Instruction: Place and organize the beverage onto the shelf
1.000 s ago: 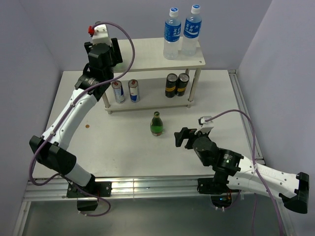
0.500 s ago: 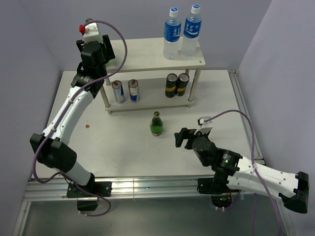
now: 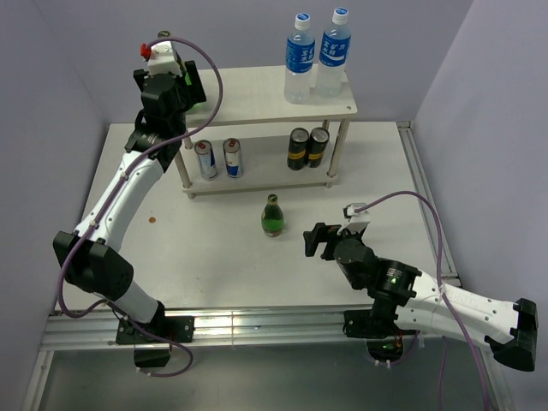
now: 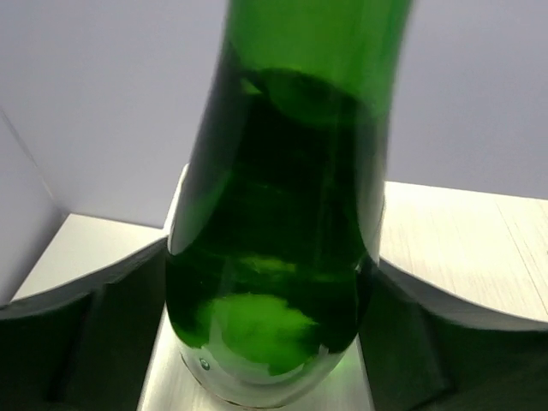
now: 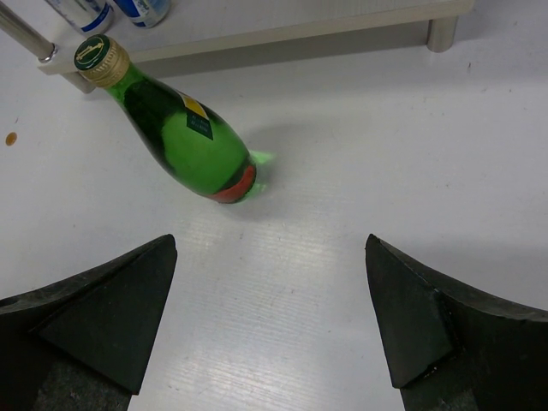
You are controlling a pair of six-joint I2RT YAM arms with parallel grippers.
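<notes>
The shelf [image 3: 257,96] stands at the far side of the white table [image 3: 214,257]. The left arm reaches up to the far left end of the top board. In the left wrist view, the left gripper [image 4: 272,261] has a green bottle [image 4: 274,171] between its two fingers [image 4: 86,334]. This bottle stands up on the top board, and the jaws sit close on both sides of it. I cannot tell if they squeeze it or only sit beside it. Two water bottles [image 3: 315,56] with blue labels stand side by side at the right end of the top board. On the low board, two blue and silver cans [image 3: 218,158] stand at the left and two black cans [image 3: 308,147] stand at the right. A second green bottle [image 3: 273,216] stands up on the table, just near the shelf, about in the middle. It has a green and gold cap and a red band low down. The right gripper [image 5: 270,248] is low over the table, near and to the right of that bottle, apart from it. Its jaws are wide and hold nothing. A small brown spot [image 3: 151,220] lies on the table at the left.
</notes>
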